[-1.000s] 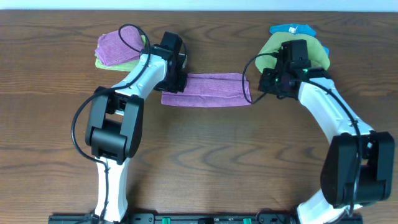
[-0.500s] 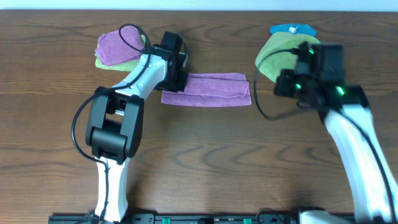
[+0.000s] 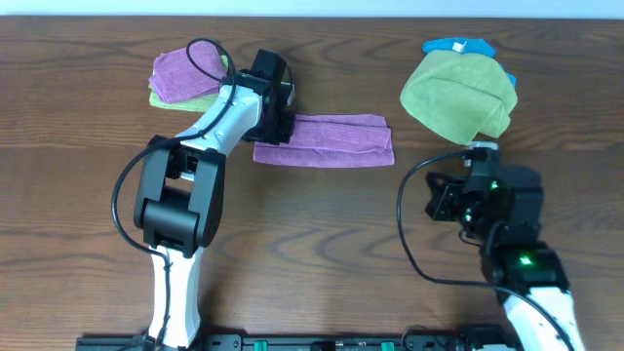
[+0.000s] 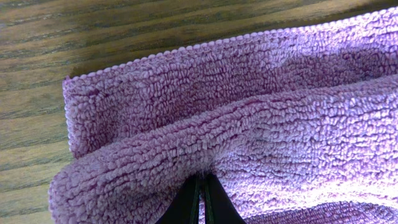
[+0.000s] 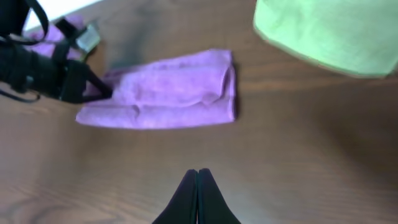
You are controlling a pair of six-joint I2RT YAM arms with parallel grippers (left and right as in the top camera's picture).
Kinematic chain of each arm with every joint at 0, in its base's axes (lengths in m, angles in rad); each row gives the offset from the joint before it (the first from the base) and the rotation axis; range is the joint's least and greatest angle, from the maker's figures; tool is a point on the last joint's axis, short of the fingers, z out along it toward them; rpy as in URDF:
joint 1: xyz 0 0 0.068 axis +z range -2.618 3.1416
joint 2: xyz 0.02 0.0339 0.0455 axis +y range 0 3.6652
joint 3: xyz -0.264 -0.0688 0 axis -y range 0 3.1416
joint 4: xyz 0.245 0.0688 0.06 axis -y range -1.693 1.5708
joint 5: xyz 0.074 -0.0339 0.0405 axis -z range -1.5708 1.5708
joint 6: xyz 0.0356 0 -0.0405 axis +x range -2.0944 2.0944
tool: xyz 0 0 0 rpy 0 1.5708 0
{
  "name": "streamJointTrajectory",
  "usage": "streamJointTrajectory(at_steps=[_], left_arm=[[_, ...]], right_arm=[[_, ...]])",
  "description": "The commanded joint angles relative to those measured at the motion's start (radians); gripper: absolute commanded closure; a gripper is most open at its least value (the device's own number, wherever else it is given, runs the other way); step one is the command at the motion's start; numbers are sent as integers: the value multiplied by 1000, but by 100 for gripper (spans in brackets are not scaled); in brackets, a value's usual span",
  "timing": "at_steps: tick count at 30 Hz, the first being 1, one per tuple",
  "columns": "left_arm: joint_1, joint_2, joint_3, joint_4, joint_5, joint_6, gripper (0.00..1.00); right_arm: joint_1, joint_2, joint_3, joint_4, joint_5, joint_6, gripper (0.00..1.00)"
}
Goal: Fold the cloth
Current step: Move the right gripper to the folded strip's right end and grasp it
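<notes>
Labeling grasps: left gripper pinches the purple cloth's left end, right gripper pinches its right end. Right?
Half right. The left gripper pinches the cloth at its left end, but the right gripper is shut on nothing, clear of the cloth above bare table, as the right wrist view shows.

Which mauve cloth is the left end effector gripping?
The long folded mauve cloth mid-table, pinched at its left end; the other mauve cloth lies apart atop a green cloth.

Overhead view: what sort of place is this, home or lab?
Most likely a lab bench for robot data collection, not a home. A left arm and a right arm stand at one edge of a wood-grain table, with a mauve cloth and olive-green towel laid out.
</notes>
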Motion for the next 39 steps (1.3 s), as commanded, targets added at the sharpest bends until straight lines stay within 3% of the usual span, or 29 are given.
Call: streamJointTrajectory(at_steps=[1,20,33,35,36,38,39], left_arm=[[-3,-25,-11,0,7,0,94],[-3,-25,-11,8,8,0,94],[-3,-25,-11,14,8,0,94],[-3,-25,-11,15,8,0,94],[-3,-25,-11,14,8,0,94],[-3,-25,-11,15,8,0,94],[-3,-25,-11,15,8,0,94]], right_arm=[[-9,70,-36,96,-121,62,98],[-185,661,-32,679,-632,174,99],[-228,929,194,620,-716,155,99],[-228,952,225,579,-704,143,85],[-228,962,233,572,-701,142,83],[-228,972,237,570,-695,139,65],[-228,976,237,568,-689,139,64]])
